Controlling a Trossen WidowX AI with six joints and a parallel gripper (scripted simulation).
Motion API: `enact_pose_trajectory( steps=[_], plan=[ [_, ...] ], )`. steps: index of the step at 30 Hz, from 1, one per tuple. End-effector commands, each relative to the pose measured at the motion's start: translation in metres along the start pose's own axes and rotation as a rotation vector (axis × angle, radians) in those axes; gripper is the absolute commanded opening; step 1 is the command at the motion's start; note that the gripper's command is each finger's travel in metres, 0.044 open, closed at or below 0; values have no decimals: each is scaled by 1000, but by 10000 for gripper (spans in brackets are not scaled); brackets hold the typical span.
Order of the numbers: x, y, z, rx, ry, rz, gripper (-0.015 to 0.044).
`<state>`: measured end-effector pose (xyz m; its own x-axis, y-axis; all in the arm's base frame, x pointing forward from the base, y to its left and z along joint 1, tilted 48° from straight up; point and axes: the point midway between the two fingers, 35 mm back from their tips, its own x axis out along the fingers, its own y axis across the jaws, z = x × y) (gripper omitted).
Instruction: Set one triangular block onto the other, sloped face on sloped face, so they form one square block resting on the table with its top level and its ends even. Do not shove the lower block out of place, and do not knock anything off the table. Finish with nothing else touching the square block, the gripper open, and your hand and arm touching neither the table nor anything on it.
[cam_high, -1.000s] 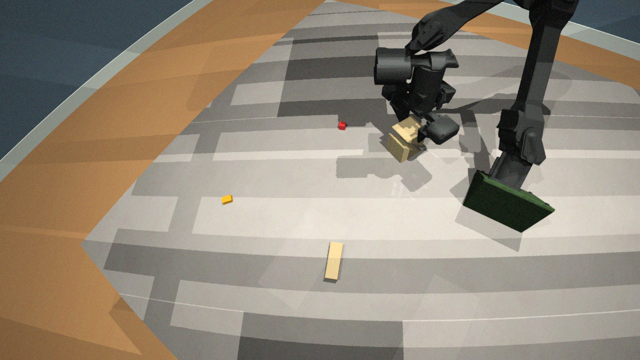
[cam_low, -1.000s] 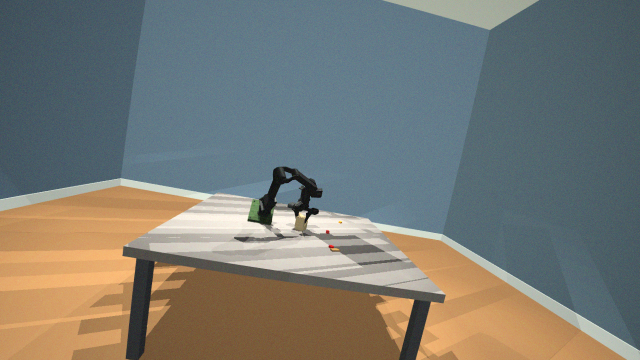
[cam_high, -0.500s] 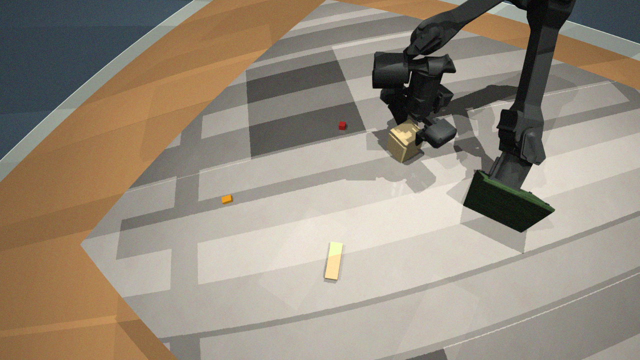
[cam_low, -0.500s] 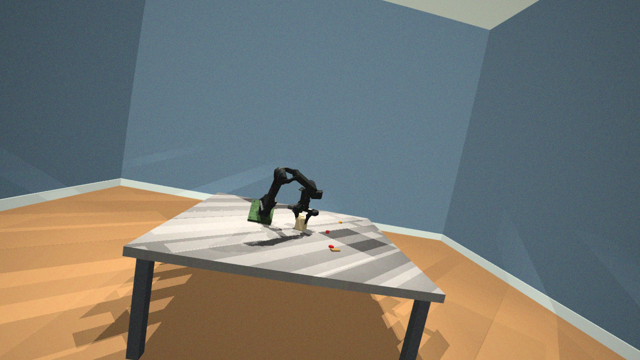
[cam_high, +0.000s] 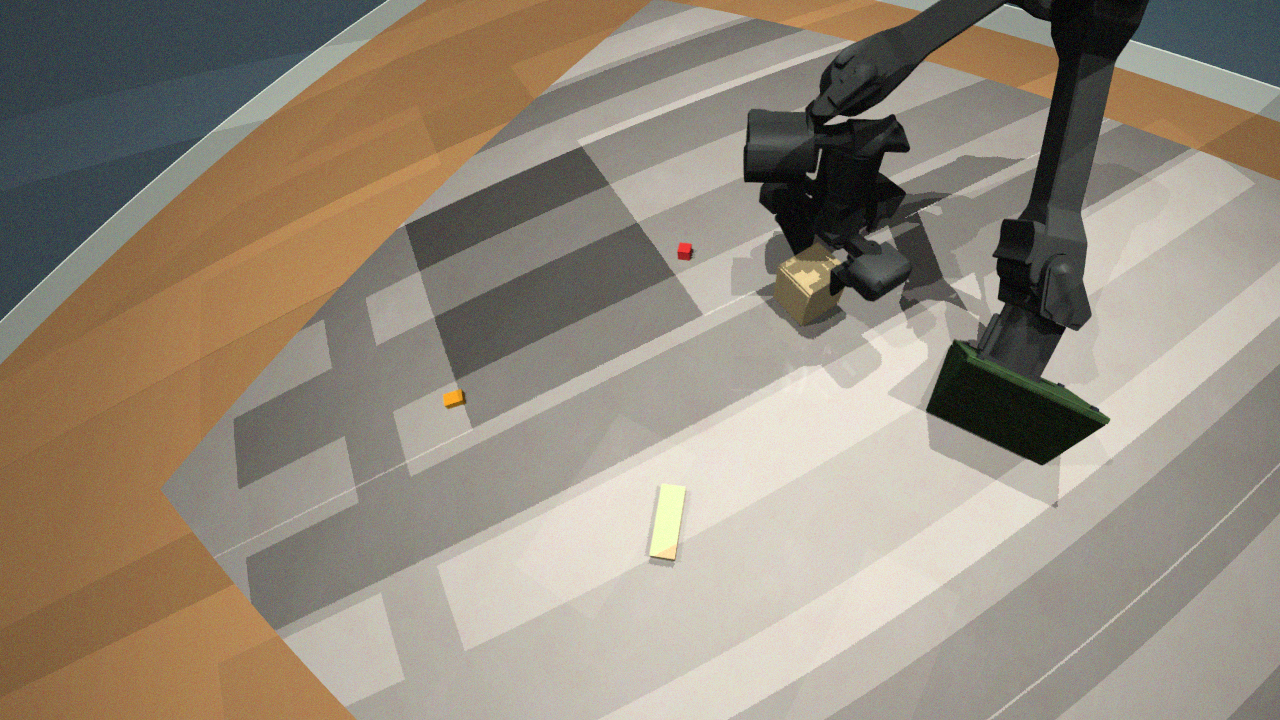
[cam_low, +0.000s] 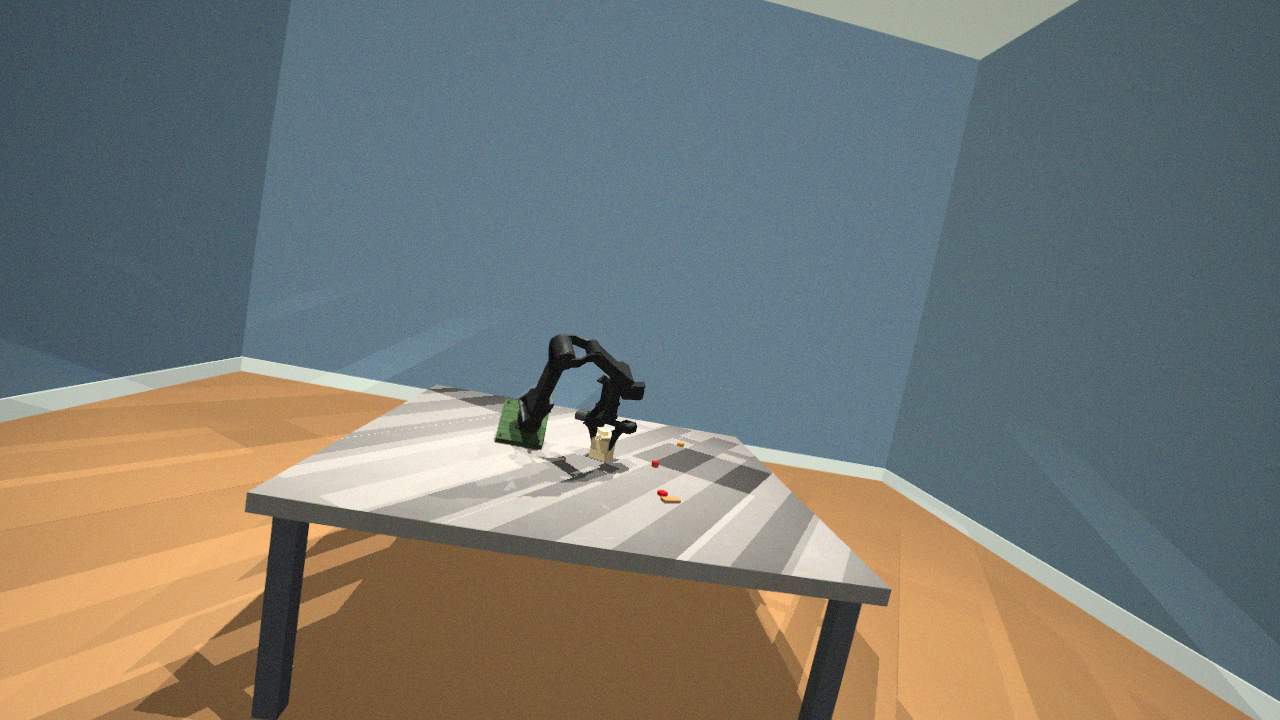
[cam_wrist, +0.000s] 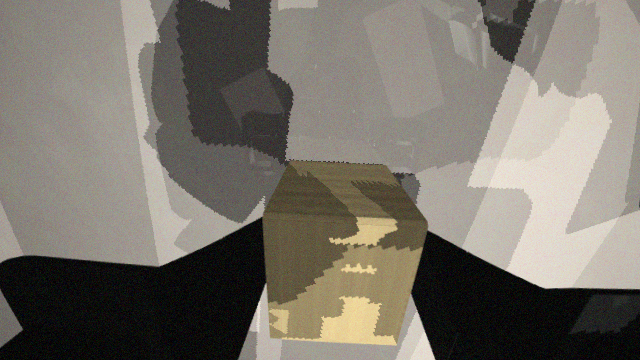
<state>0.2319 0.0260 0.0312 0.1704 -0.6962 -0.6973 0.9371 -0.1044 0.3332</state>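
Observation:
My gripper (cam_high: 818, 265) (cam_low: 603, 440) (cam_wrist: 337, 224) is shut on the upper triangular block (cam_high: 810, 266) (cam_wrist: 345, 280), one finger on each side, with its flat face up. The lower triangular block (cam_high: 799, 310) is directly under it on the table. In the top view the two look like one pale wooden cube with no visible gap. The top looks about level. The sloped faces are hidden, and I cannot tell whether they touch fully or whether the ends are exactly even.
A red cube (cam_high: 684, 251) (cam_low: 655, 463), an orange block (cam_high: 453, 398) (cam_low: 680, 444) and a pale flat plank (cam_high: 667, 521) lie apart on the table. The exterior view also shows a second red piece (cam_low: 662, 493) beside an orange-tan piece (cam_low: 671, 500). The green base plate (cam_high: 1015, 407) (cam_low: 512, 429) stands near my arm.

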Motion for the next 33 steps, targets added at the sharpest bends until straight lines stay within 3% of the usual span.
enact_pose_trajectory(
  steps=[1, 28, 33],
  plan=[
    [0, 0, 0, -5, -1, 3, 0],
    [2, 0, 0, -7, -2, 0, 0],
    [2, 0, 0, -3, -1, 0, 131]
  ],
)
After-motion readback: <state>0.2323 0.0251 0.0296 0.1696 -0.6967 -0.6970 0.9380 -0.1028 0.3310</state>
